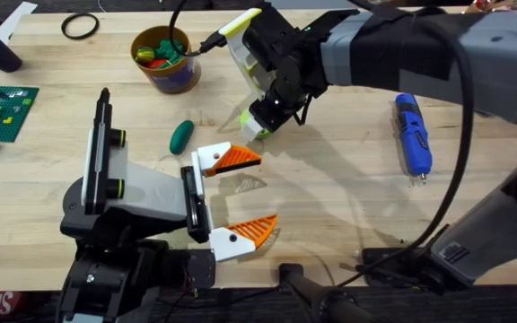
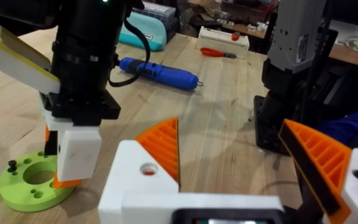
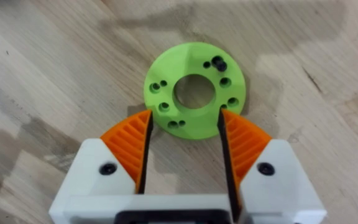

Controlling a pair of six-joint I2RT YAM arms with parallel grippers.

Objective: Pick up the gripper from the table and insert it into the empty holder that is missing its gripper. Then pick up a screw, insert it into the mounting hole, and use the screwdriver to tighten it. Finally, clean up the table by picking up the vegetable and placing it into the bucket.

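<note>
Right pincer open, orange pads straddling the near rim of the lime-green ring, likely lining up to grip the ring itself. Left pincer spread wide, empty, raised above the worktop. Dark-green vegetable lying mid-worktop, apart from the mustard-yellow bucket, already holding bright toy pieces. Blue screwdriver flat toward the right edge, untouched.

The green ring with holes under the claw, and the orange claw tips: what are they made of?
The green ring looks like matte plastic, probably 3D-printed: flat even colour, no shine, neatly formed holes. The orange tips of the right claw also look like plastic, ribbed on their slanted faces; whether they are hard or rubbery can't be told by sight.
</note>
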